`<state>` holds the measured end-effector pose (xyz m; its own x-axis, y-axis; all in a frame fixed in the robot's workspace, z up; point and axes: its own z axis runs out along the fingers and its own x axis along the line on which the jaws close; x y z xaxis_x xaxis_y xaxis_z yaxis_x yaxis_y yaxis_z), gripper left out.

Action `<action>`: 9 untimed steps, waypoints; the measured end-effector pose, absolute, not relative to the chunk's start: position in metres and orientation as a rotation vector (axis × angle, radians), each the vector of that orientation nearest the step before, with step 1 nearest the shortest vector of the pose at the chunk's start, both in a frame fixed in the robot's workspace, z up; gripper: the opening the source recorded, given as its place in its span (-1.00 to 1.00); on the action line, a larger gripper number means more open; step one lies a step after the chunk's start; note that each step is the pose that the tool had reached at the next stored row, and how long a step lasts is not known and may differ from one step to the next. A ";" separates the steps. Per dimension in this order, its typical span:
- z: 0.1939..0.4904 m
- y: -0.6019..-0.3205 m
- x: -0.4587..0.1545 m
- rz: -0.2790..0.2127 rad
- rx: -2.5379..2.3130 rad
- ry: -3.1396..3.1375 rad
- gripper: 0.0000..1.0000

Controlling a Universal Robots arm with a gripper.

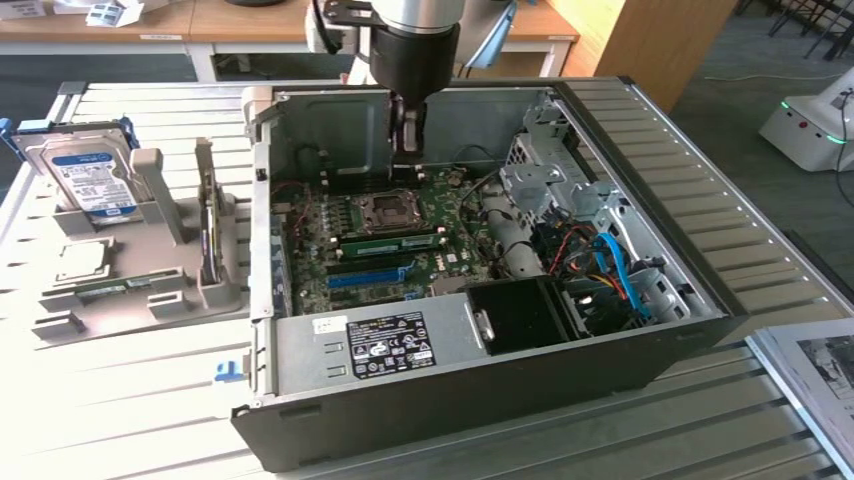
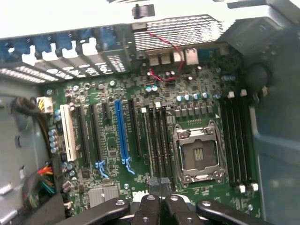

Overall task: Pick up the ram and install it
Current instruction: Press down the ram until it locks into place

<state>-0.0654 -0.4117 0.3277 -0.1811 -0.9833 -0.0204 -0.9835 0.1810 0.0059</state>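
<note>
The ram, a slim green stick with dark chips, stands seated in a motherboard slot in front of the CPU socket inside the open computer case. My gripper hangs shut over the motherboard, a little above the socket area, with nothing visible between its fingers. In the wrist view the shut gripper is directly over the dark memory slots that run beside the CPU socket. The long blue slot lies a few rows away.
A grey stand at the exterior view's left holds a hard drive and a small green strip. In the case, cables, a drive cage and the power supply crowd the board. The case walls rise around the gripper.
</note>
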 end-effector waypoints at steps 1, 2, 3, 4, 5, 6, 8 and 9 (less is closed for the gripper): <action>0.328 -0.412 -0.065 0.027 -1.979 2.424 -0.80; 0.328 -0.412 -0.065 0.027 -1.958 2.442 -0.80; 0.328 -0.412 -0.065 0.027 -1.935 2.459 -0.80; 0.328 -0.412 -0.065 0.027 -1.913 2.476 -0.80; 0.328 -0.412 -0.065 0.027 -1.891 2.493 -0.80; 0.328 -0.412 -0.065 0.026 -1.868 2.510 -0.80; 0.328 -0.412 -0.065 0.026 -1.821 2.544 -0.80; 0.328 -0.412 -0.065 0.026 -1.797 2.560 -0.80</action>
<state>-0.0654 -0.4117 0.3276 -0.3398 -0.9403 -0.0203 -0.9405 0.3397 0.0059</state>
